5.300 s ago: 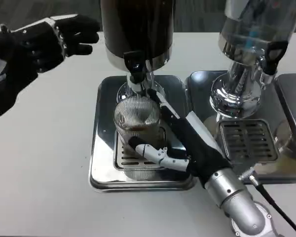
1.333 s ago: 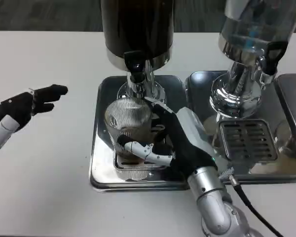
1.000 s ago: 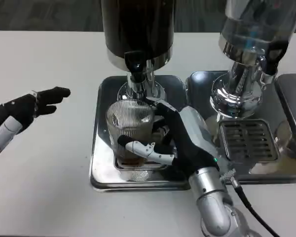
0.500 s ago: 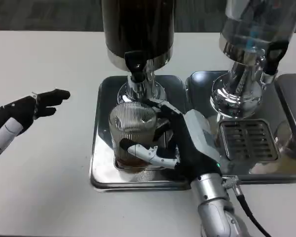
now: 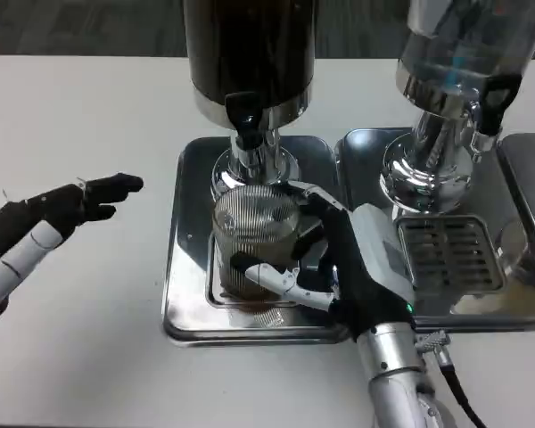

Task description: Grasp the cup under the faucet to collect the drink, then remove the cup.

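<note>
Right hand [image 5: 352, 267], white-backed with black and white fingers, wrapped around the ribbed clear plastic cup [image 5: 254, 239]: thumb crosses the cup's front low down, the other fingers curl around its right and rear side, so the cup is held. A band of dark brown drink shows at the cup's bottom. Cup stands upright on the slotted grate of the square polished steel drip tray [image 5: 183, 267], directly below the black-handled faucet [image 5: 246, 125] of the tall dark drink dispenser [image 5: 250, 53]; cup rim sits just beneath the spout and close to the dispenser's chrome foot. Silver right forearm [image 5: 394, 379] runs from the wrist down to the picture's bottom edge, a black cable trailing off beside it. Left hand [image 5: 67, 209] hovers over the white table [image 5: 80, 116], well apart from the tray on its left, fingers stretched out toward the dispenser and holding nothing; it does not touch the tabletop. Right of the first tray, a second clear-bodied dispenser [image 5: 459, 53] with its own black tap stands on a second steel drip tray [image 5: 446, 259], grate bare.
</note>
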